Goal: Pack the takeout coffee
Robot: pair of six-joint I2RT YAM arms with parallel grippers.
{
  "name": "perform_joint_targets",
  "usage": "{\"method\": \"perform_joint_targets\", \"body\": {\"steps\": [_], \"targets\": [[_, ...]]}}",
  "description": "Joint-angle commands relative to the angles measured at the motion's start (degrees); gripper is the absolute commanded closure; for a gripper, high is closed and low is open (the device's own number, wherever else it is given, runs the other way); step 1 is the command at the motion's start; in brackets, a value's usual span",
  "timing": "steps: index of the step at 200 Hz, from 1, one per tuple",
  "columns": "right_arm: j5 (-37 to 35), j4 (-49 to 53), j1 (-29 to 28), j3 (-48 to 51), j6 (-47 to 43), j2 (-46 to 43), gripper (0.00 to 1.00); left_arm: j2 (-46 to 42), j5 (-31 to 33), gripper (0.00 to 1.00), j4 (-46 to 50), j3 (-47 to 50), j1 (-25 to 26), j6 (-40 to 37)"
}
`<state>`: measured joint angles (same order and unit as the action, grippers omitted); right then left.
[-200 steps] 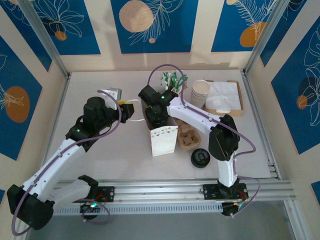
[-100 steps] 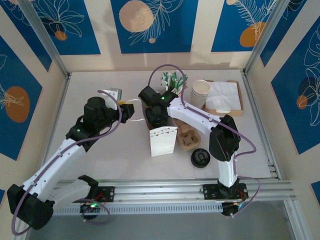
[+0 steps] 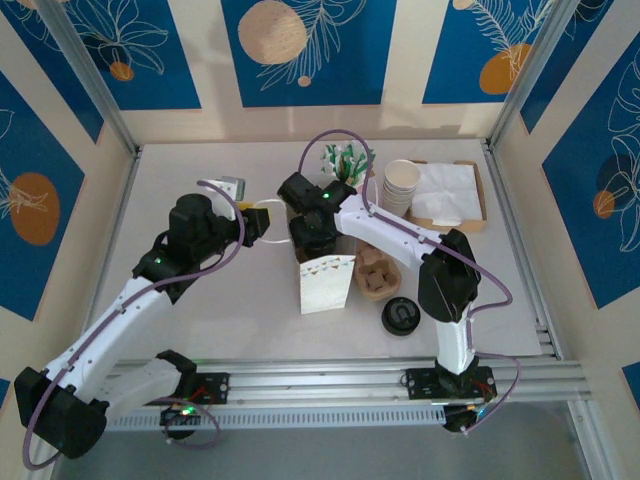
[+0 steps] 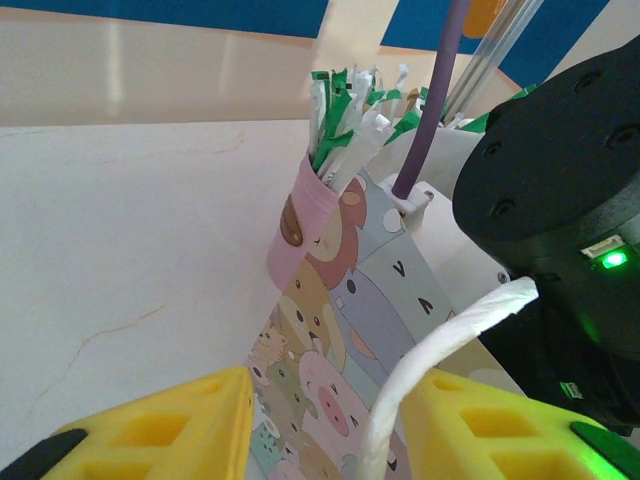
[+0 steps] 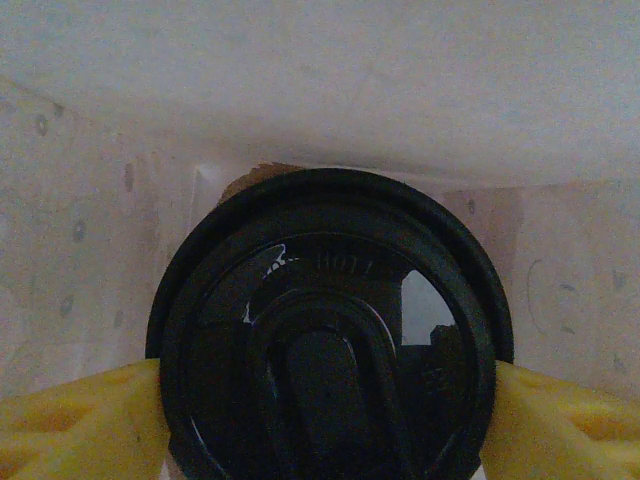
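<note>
The right gripper [image 5: 325,425] straddles the takeout coffee [image 5: 330,330], with yellow fingers [image 5: 80,420] at either side of its black lid. Whether they clamp it or stand free, I cannot tell. The cup sits inside the paper bag [image 5: 70,200]. The left gripper [image 4: 330,390], jaws apart, has the bag's white handle [image 4: 440,340] between them.

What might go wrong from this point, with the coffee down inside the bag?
The takeout coffee sits between the paper bag's walls with the right pincer at its lid's sides; a careless withdrawal might snag the bag or tip the cup. The bag's handle only passes loosely between the fingers of the left pincer, so the bag might slip or sag.
</note>
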<state>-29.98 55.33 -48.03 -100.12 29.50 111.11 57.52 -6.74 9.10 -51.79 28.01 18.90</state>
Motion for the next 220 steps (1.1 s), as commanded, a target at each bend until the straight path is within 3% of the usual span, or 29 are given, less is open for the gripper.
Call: {"method": "perform_joint_targets", "body": {"steps": [1, 95, 220], "targets": [[4.7, 4.4, -0.4, 0.3, 1.9, 0.3, 0.24, 0.1, 1.0, 0.57, 0.6, -0.2, 0.9, -1.5], [4.7, 4.8, -0.4, -1.6, 1.9, -2.4, 0.06, 0.6, 1.0, 0.57, 0.9, -0.3, 1.1, -1.7], [3.2, 6.8, -0.4, -7.8, 2.2, -5.9, 0.05, 0.5, 1.2, 0.57, 1.1, -0.4, 1.3, -1.9]]}}
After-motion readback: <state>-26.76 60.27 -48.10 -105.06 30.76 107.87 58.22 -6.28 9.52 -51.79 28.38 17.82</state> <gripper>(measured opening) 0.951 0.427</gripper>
